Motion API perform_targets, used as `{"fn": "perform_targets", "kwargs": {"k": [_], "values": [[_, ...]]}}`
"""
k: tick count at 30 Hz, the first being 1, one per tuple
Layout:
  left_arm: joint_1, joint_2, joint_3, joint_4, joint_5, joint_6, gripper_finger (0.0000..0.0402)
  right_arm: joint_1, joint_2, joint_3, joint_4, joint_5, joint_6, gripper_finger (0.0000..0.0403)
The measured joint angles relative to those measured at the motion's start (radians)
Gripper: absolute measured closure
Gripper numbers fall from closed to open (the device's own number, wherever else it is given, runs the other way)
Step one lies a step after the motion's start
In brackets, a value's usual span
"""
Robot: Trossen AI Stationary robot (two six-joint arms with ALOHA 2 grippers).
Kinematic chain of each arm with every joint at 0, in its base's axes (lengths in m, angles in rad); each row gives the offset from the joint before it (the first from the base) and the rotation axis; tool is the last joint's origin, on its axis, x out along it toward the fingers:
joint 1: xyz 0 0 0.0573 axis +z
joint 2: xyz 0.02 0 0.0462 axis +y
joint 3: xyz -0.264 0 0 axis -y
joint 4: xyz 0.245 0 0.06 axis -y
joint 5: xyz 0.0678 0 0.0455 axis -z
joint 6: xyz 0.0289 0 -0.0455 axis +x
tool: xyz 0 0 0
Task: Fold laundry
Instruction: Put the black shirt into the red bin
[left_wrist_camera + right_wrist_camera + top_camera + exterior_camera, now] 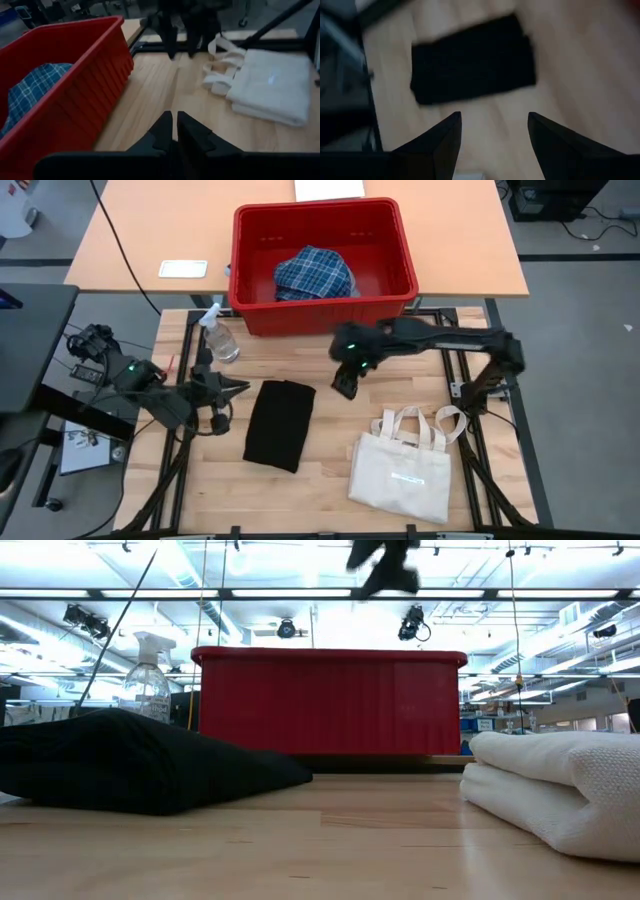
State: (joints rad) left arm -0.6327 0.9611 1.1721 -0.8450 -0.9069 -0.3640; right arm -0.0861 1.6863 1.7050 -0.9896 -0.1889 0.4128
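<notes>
A black garment (280, 424) lies folded into a flat rectangle on the wooden table, also seen in the right wrist view (472, 59) and low view (130, 772). A blue-and-white plaid garment (315, 274) lies bunched inside the red bin (250, 300), showing in the left wrist view too (27, 92). My left gripper (238, 388) hovers shut at the table's left, just left of the black garment. My right gripper (345, 388) hangs open above the table between the black garment and the bin, holding nothing (492, 125).
A cream tote bag (405, 465) with loop handles lies at the near right. A clear spray bottle (218, 335) stands at the far left by the bin. Bare wood lies between the black garment and the tote.
</notes>
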Motion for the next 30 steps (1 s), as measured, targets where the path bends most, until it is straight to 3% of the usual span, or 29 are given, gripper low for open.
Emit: {"fn": "perform_targets", "kwargs": {"k": [6,9,14,20,25,30], "values": [[0.0,-0.015,0.0,-0.007,0.0,-0.015,0.037,0.053,-0.187,0.001,-0.011,0.299,0.053,0.0168],[0.0,-0.009,0.0,-0.078,0.025,-0.054,0.037,0.084,-0.267,-0.055,0.002,0.397,0.052,0.0168],[-0.02,-0.008,0.0,-0.172,0.03,-0.131,0.037,0.114,-0.446,-0.315,0.116,0.398,0.139,0.0171],[-0.045,-0.011,-0.076,-0.187,0.036,-0.178,0.037,0.175,-0.596,-0.742,0.542,0.39,0.268,0.0174],[-0.072,-0.022,-0.258,-0.095,0.163,-0.3,0.037,0.214,-0.564,-1.005,0.991,0.371,0.34,0.0174],[-0.071,-0.021,-0.446,0.164,0.364,-0.378,0.037,0.235,-0.428,-1.136,1.283,0.34,0.507,0.0174]]}}
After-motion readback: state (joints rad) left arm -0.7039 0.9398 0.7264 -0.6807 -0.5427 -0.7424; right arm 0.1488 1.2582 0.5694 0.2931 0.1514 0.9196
